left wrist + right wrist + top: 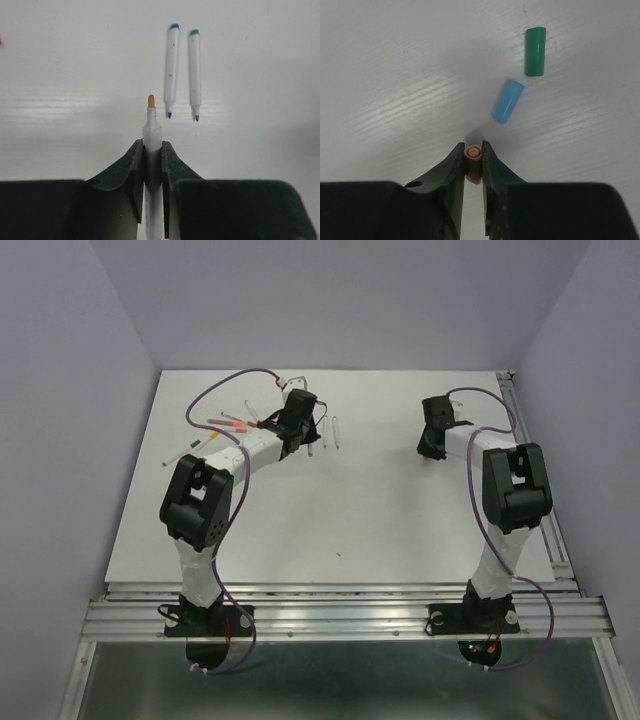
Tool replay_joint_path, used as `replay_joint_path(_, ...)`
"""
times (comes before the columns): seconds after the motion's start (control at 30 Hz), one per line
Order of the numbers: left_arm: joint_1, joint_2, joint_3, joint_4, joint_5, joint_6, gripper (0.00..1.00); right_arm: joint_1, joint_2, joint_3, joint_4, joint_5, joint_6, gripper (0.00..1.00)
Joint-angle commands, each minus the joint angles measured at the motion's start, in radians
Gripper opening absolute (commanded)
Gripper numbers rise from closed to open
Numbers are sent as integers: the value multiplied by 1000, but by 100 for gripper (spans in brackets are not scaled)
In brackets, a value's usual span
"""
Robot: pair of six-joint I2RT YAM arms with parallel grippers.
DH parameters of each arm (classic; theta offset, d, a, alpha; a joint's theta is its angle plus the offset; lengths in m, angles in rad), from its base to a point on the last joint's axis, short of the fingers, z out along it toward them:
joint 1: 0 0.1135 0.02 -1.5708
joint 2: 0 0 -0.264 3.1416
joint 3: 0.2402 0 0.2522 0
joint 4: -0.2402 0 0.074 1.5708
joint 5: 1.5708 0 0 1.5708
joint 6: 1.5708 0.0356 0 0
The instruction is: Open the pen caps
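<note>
The left gripper (152,147) is closed almost fully on the white body of an orange pen (152,125). The pen sticks out forward between the two fingers, and its orange tip is bare, with no cap on it. Beyond it on the table (380,520) lie a blue pen (171,70) and a green pen (194,75), side by side and nearly parallel. They do not touch each other, and their coloured tips are also bare.

The right gripper (473,149) is well apart from the left one, on the right side of the table. Its fingers are almost together and they pinch the orange cap (472,165), whose open end shows between the fingertips. Just ahead of it on the table lies a blue cap (508,101), and a little farther a green cap (535,51). The two are close but do not touch.

In the top view, more pens (225,425) lie scattered to the left of the left gripper. They are too small there to tell if they have caps.
</note>
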Motion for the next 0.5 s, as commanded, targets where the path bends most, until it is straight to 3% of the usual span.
replay_joint_path(0.0,62,101,186,-58,31,99,0,1,18,54,-9,80,-22,8)
replay_joint_path(0.3,113,298,402,-141,63,154,1,2,42,65,-37,96,-14,24)
replay_joint_path(0.47,113,335,445,-158,94,151,11,1,-12,52,-67,80,-7,43)
